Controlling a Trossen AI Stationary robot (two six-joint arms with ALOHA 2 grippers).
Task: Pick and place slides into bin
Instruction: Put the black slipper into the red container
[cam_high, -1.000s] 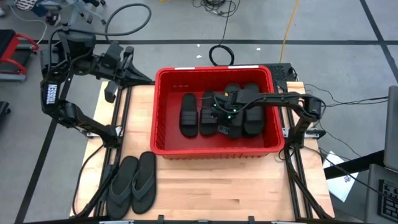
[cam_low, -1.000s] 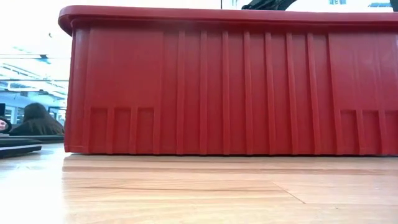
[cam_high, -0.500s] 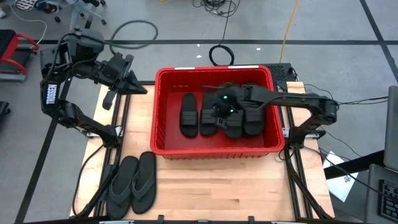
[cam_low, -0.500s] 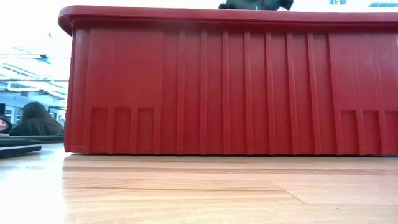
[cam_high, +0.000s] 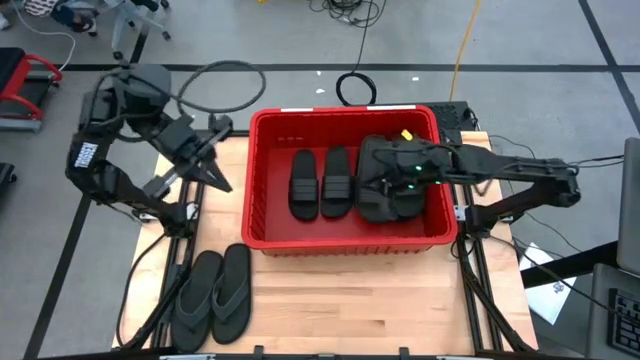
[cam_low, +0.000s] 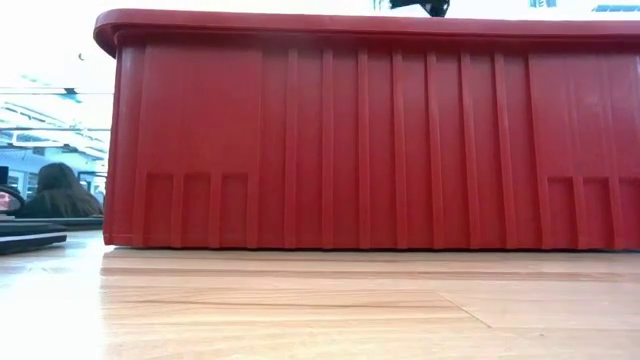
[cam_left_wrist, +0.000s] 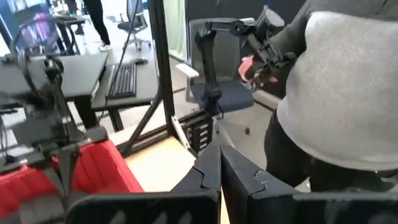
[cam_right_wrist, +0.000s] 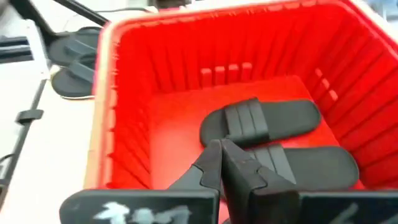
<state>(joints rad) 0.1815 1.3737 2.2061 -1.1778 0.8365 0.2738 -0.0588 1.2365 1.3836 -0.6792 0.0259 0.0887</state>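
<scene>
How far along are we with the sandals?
Most slides already lie in the red bin. Nothing is in hand: the right end effector is shut over the bin, the left end effector shut beside it. The thong pair on the table remains.

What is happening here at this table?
A two-armed robot is putting slides into a red bin. Several slides already lie inside. The right hand, shut and empty, is over them in the bin. The left hand, also shut, is beside the bin. Two thong slides are on the table.
</scene>
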